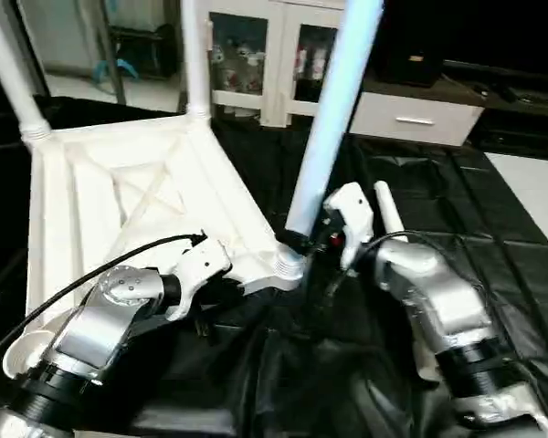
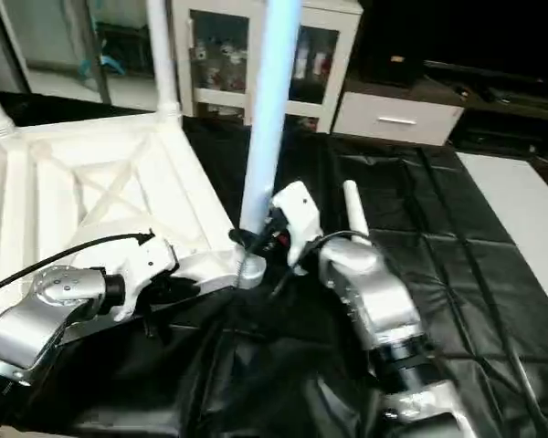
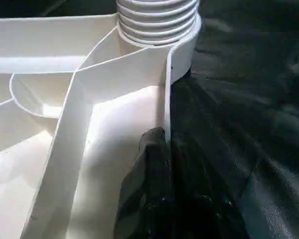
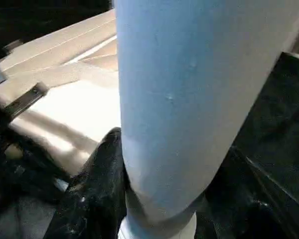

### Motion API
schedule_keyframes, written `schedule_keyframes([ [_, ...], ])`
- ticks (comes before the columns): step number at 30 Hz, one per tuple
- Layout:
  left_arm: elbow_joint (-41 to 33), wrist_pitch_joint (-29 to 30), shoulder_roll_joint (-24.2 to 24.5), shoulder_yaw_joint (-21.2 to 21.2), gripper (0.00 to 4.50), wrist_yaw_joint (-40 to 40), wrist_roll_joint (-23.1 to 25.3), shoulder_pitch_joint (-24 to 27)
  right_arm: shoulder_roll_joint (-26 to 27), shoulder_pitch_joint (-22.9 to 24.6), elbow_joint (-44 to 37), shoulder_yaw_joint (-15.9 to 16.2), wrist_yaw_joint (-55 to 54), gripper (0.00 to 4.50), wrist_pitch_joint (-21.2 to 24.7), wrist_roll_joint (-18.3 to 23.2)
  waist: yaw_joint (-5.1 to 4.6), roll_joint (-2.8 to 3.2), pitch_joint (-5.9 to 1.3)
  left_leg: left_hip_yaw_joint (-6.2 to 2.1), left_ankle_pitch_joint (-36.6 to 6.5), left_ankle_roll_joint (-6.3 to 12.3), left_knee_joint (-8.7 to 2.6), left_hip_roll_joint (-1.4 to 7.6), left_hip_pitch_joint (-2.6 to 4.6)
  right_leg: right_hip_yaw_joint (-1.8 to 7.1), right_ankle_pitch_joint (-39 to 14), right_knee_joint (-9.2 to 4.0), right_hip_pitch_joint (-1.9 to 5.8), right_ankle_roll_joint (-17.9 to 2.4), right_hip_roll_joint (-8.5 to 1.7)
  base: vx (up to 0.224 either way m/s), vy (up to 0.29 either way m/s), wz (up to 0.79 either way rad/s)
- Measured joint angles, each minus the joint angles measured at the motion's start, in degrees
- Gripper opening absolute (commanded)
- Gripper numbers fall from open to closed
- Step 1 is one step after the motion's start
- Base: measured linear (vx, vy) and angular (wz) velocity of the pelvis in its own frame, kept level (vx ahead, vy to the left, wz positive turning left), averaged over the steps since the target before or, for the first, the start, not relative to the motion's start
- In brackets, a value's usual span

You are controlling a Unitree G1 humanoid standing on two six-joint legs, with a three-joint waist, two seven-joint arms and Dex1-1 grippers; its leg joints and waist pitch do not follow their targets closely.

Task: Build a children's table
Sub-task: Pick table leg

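I count three long white tapered legs (image 1: pixel 333 119) upright on the ribbed white plastic tabletop (image 1: pixel 119 201), upside-down at my ten o'clock. My right gripper (image 4: pixel 164 199) clamps one; my left gripper (image 3: pixel 157 164) pinches the rim.

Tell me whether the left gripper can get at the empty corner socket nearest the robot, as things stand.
Probably not yet. The left gripper is shut on the tabletop's rim beside the near leg, which the right gripper holds. The empty socket sits under the left forearm; it would have to let go and draw back.
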Motion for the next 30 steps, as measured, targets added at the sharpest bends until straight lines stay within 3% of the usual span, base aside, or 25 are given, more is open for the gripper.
schedule_keyframes([
  [2, -0.3, 3.1, -2.8, 0.6, 0.00, 3.5, 0.6, -0.2, 1.7, -1.7, 3.3, -0.6, -3.6, 1.82, -1.0, -0.5, -0.68, 0.28, 0.05, -0.24, 0.0, 0.00, 0.01, -0.06, 0.04, -0.12, 0.0, -0.41, 0.02, 0.0, -0.01, -0.059, 0.025, -0.13],
  [4, -0.7, 6.8, -6.5, 1.4, 0.00, 7.9, 1.0, -0.4, 3.5, -4.4, 7.5, -1.2, -7.6, 1.82, -2.2, -1.1, -1.82, 1.00, 0.17, -1.04, 0.0, 0.01, -0.01, -0.29, -0.09, -0.68, 0.0, -1.40, 0.18, 0.0, -0.07, -0.029, 0.024, -0.10],
  [6, -0.7, 9.3, -9.6, 1.8, 0.00, 11.6, 1.6, -0.9, 5.1, -6.9, 11.7, -2.4, -11.0, 1.82, -2.7, -1.2, -2.44, 1.15, 0.25, -1.56, 0.0, 0.01, -0.01, -0.28, -0.13, -1.51, -0.1, -2.04, 0.34, -0.1, -0.19, -0.025, 0.028, -0.10],
  [8, -0.1, 10.8, -12.2, 2.0, 0.00, 14.4, 1.9, -1.4, 6.3, -8.7, 15.1, -3.5, -13.6, 1.82, -3.7, -1.2, -2.89, 1.12, 0.36, -1.78, 0.0, 0.02, -0.02, -0.21, -0.03, -1.90, -0.1, -2.51, 0.58, -0.1, -0.17, -0.033, 0.023, -0.07],
  [11, 4.2, 12.4, -18.2, 2.5, 0.00, 20.9, 3.4, -4.8, 8.2, -13.1, 22.3, -5.7, -20.0, 1.82, -6.1, -2.4, -3.18, 1.71, 1.03, -2.24, 0.0, 0.03, -0.20, -0.08, 0.01, -3.28, -0.1, -3.73, 1.27, -0.2, -0.27, 0.000, 0.000, 0.00],
  [12, 6.1, 12.8, -20.5, 2.7, 0.00, 23.5, 3.8, -6.2, 8.8, -14.5, 24.6, -6.4, -22.6, 1.82, -7.0, -2.8, -2.92, 1.70, 1.33, -2.13, 0.0, 0.03, -0.79, -0.09, -0.10, -3.52, -0.7, -3.24, 1.80, -1.1, -0.27, -0.096, 0.017, 0.00],
  [13, 7.1, 12.8, -21.5, 2.7, 0.00, 24.9, 3.9, -6.9, 9.1, -14.9, 25.6, -6.9, -23.8, 1.82, -7.6, -3.1, -2.41, 1.37, 1.57, -1.29, 0.0, 0.03, -1.42, -0.07, -0.04, -3.56, -2.7, -0.94, 1.76, -2.6, -0.55, -0.062, -0.050, 0.21],
  [14, 9.0, 12.8, -23.0, 2.5, 0.00, 26.3, 4.0, -8.1, 9.2, -14.9, 26.6, -7.9, -25.0, 1.82, -8.5, -3.1, -1.31, 0.37, 1.57, 0.63, 0.0, 0.04, -2.16, -0.07, 0.36, -2.83, -4.0, 1.85, 1.77, -3.1, -0.90, -0.062, -0.050, 0.21],
  [15, 10.2, 12.6, -24.4, 2.7, 0.00, 28.2, 4.5, -9.2, 9.7, -16.6, 28.5, -8.4, -26.5, 1.82, -8.9, -3.1, -0.68, -1.48, 1.11, 1.89, -0.5, -0.19, -1.43, -0.08, 0.74, -1.14, -3.5, 2.30, 0.98, -0.9, -1.12, 0.064, -0.125, 0.26],
  [16, 11.6, 12.3, -25.6, 3.0, 0.00, 29.5, 4.5, -10.0, 10.0, -17.2, 29.5, -8.5, -27.6, 1.82, -9.5, -3.2, 0.08, -1.18, 1.12, 1.02, -1.6, -0.05, 0.01, 0.07, 0.66, -1.17, -3.4, 2.26, 0.62, -0.6, -1.23, 0.123, -0.048, -0.25],
  [17, 12.3, 11.8, -26.5, 3.3, 0.00, 30.6, 4.5, -10.1, 10.5, -17.9, 30.5, -8.6, -28.5, 1.82, -10.1, -3.3, 0.57, -0.60, 0.94, -0.94, -2.1, 0.12, 0.64, -0.02, 0.52, -1.76, -3.4, 2.14, 0.66, -0.6, -1.20, 0.123, -0.048, -0.25],
  [18, 13.1, 11.6, -27.5, 3.5, 0.00, 32.0, 4.5, -10.6, 10.8, -18.3, 31.2, -8.8, -29.5, 1.82, -11.0, -3.6, 0.69, 0.69, 0.46, -2.15, -0.6, -1.29, 0.54, -0.01, 0.16, -2.83, -3.2, 1.95, 0.62, -0.6, -1.09, 0.095, 0.038, -0.33],
  [21, 13.8, 11.6, -28.1, 3.5, 0.00, 33.3, 5.0, -11.3, 11.4, -19.7, 34.2, -9.7, -30.6, 1.82, -12.7, -3.9, 0.19, -0.04, 0.14, -2.19, -0.4, -1.40, 0.54, 0.06, -0.02, -2.26, -0.7, 1.06, 0.59, -1.2, -0.40, 0.000, 0.000, 0.00],
  [24, 14.5, 10.9, -27.6, 3.7, 0.00, 33.3, 5.0, -11.8, 11.9, -20.6, 35.8, -10.2, -30.9, 1.82, -14.1, -4.5, 0.02, 0.01, 0.17, -2.20, -0.4, -1.41, 0.22, 0.08, -0.04, -1.83, -0.5, 0.69, 0.52, -1.1, -0.04, 0.000, 0.000, 0.00],
  [30, 15.2, 10.3, -26.7, 3.8, 0.00, 33.3, 5.0, -12.1, 12.4, -21.3, 37.9, -10.7, -31.1, 1.82, -16.0, -4.5, -0.04, 0.01, 0.17, -2.16, -0.4, -1.41, -0.49, 0.08, -0.06, -1.87, -0.5, 0.14, 0.40, -1.1, 0.04, 0.000, 0.000, 0.00],
])
